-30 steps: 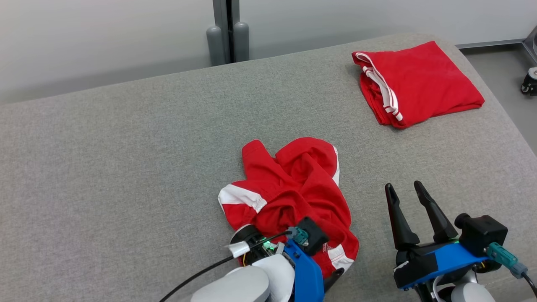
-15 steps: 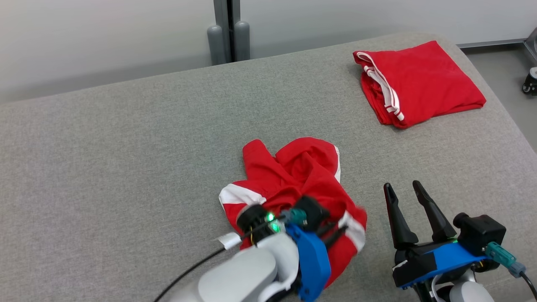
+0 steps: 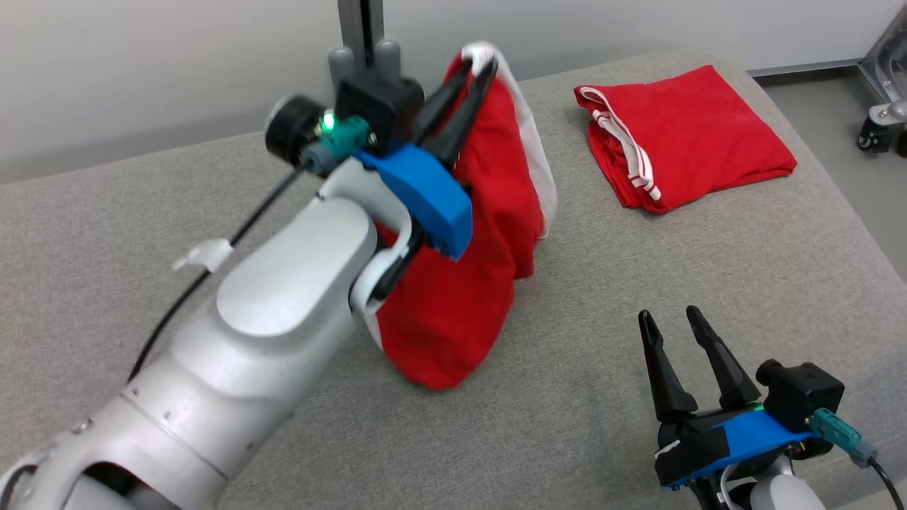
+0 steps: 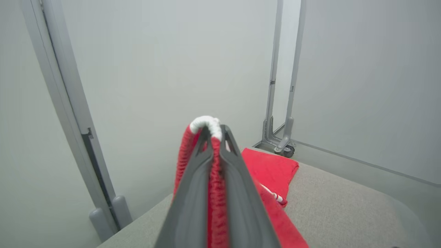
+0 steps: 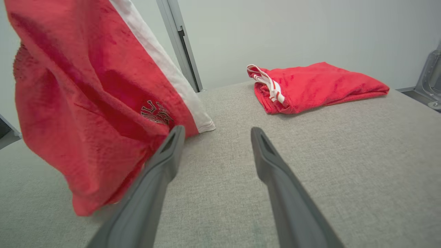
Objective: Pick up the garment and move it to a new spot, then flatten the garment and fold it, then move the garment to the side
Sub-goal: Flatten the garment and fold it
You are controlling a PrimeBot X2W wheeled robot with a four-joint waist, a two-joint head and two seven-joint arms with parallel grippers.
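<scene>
Grey fabric covers the counter [image 3: 638,283]; nearest, the right gripper [image 3: 668,314] hovers low with jaws apart, holding nothing. Further back the left gripper [image 3: 478,67] is clamped on the white-trimmed edge of the red garment [image 3: 453,312], which hangs from it over the counter. Beyond, far right, lies a folded red garment [image 3: 698,131].
</scene>
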